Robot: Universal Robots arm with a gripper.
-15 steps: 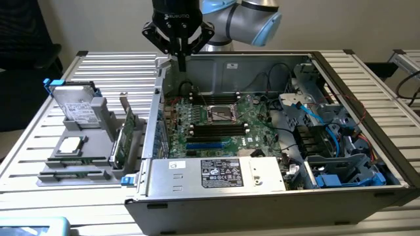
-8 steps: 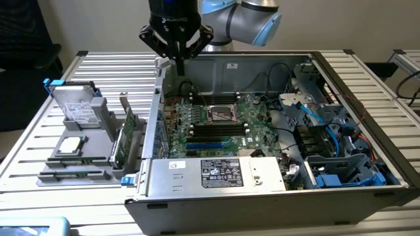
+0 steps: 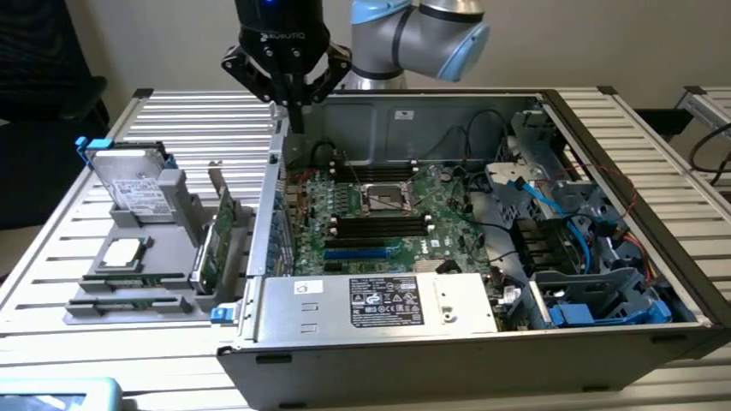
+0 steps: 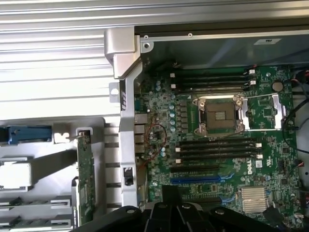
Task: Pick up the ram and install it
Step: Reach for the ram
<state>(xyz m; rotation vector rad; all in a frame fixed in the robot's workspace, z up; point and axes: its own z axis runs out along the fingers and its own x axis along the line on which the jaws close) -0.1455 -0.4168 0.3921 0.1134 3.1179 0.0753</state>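
Two thin green ram sticks stand on edge in a grey holder, one (image 3: 135, 279) behind the other (image 3: 123, 301), at the exterior view's left outside the case; the wrist view catches the ram (image 4: 37, 202) at its edge. My gripper (image 3: 294, 113) hangs high over the case's back left corner, far from the ram, its fingers drawn together with nothing between them. Its black body (image 4: 174, 210) shows in the wrist view. On the motherboard (image 3: 377, 201), black memory slots (image 3: 377, 226) (image 4: 217, 150) flank the bare CPU socket (image 4: 219, 115).
A wide green expansion card (image 3: 217, 240) stands upright in the holder beside the case wall (image 3: 265, 205). A hard drive (image 3: 135, 184) and a CPU (image 3: 126, 251) also sit in the holder. Cables and blue brackets (image 3: 594, 304) crowd the case's right side. The power supply (image 3: 383, 301) lies at the front.
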